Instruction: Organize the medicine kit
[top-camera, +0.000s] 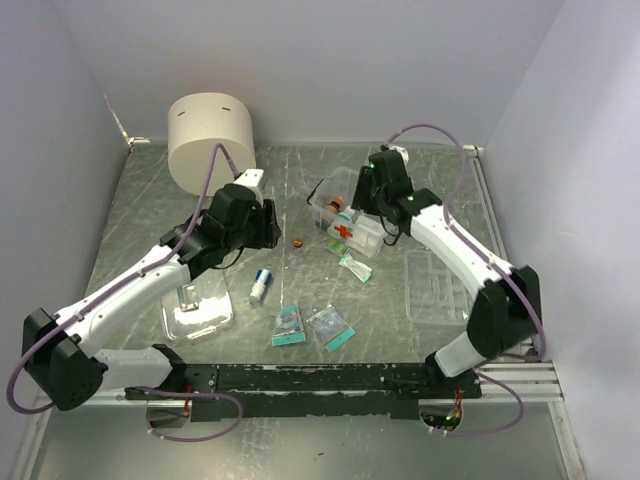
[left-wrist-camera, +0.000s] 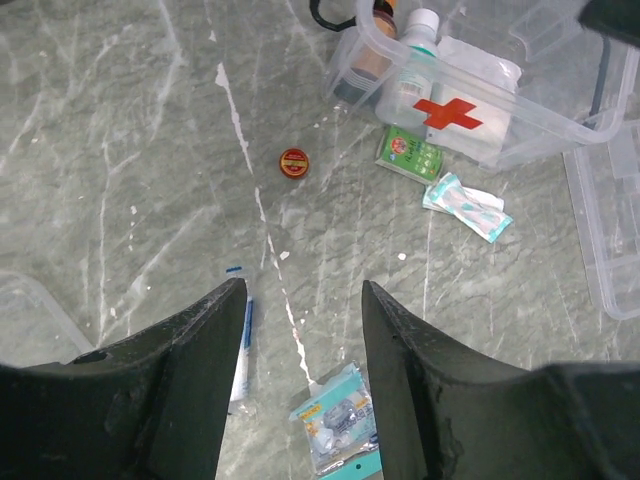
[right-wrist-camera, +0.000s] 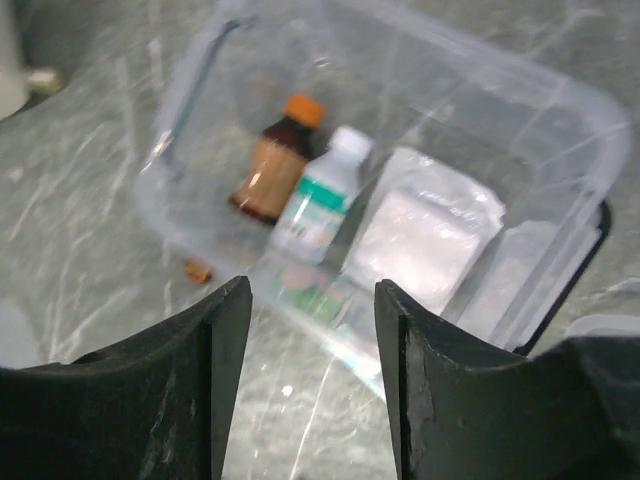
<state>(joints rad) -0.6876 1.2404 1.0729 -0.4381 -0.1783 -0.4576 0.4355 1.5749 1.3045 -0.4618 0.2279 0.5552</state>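
The medicine kit (top-camera: 325, 207), a clear box with a red cross (left-wrist-camera: 445, 113), stands at the centre back. It holds a brown bottle (right-wrist-camera: 274, 166), a white bottle (right-wrist-camera: 320, 196) and a white pouch (right-wrist-camera: 425, 225). My right gripper (right-wrist-camera: 312, 290) is open and empty just above the kit's near wall. My left gripper (left-wrist-camera: 303, 295) is open and empty above the table, left of the kit. On the table lie a small red tin (left-wrist-camera: 293, 162), a green packet (left-wrist-camera: 409, 154), a bandage packet (left-wrist-camera: 466, 205), a white tube (left-wrist-camera: 241, 350) and a teal sachet (left-wrist-camera: 338, 418).
A large cream cylinder (top-camera: 209, 140) stands at the back left. A clear tray (top-camera: 435, 285) lies at the right and a clear lid (top-camera: 198, 308) at the front left. A second teal sachet (top-camera: 331, 326) lies near the front.
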